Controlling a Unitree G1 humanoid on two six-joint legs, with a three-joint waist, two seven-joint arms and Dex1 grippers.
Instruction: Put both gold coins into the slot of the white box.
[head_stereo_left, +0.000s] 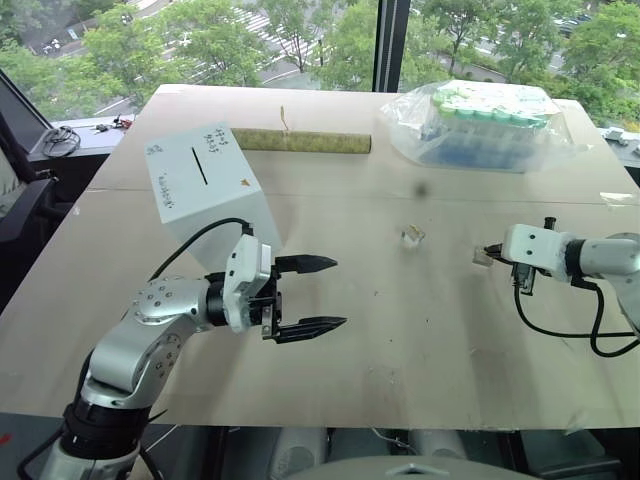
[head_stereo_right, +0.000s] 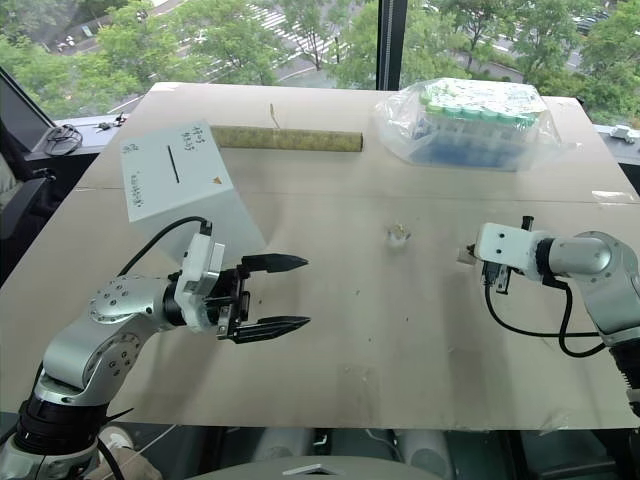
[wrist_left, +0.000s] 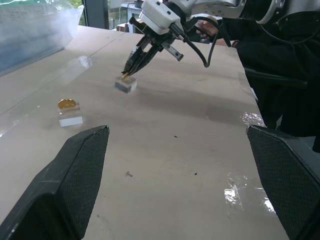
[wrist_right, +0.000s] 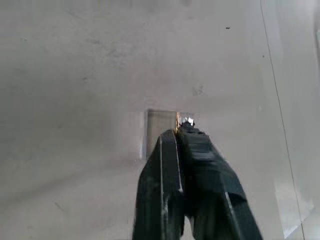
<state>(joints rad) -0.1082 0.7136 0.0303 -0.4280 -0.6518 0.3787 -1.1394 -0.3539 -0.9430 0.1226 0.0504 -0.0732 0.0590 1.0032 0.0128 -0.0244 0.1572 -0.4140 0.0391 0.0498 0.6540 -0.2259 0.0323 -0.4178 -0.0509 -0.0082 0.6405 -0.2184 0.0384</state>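
Note:
The white box (head_stereo_left: 205, 190) stands tilted at the left of the table, its black slot (head_stereo_left: 204, 165) on the upper face. In front of it my left gripper (head_stereo_left: 325, 295) hangs open and empty, pointing right. One gold coin (wrist_left: 66, 104) rests on a small clear plastic piece (wrist_left: 70, 120) at mid-table (head_stereo_left: 411, 236). At the right, my right gripper (wrist_left: 127, 76) points down at a second clear piece (wrist_left: 125, 86). Its fingers are shut, and a thin gold edge of the other coin (wrist_right: 176, 131) shows between their tips.
A clear bag of green-capped tubes (head_stereo_left: 480, 122) lies at the far right. A long olive cardboard roll (head_stereo_left: 300, 143) lies behind the box. The table's front edge runs across the bottom of the view.

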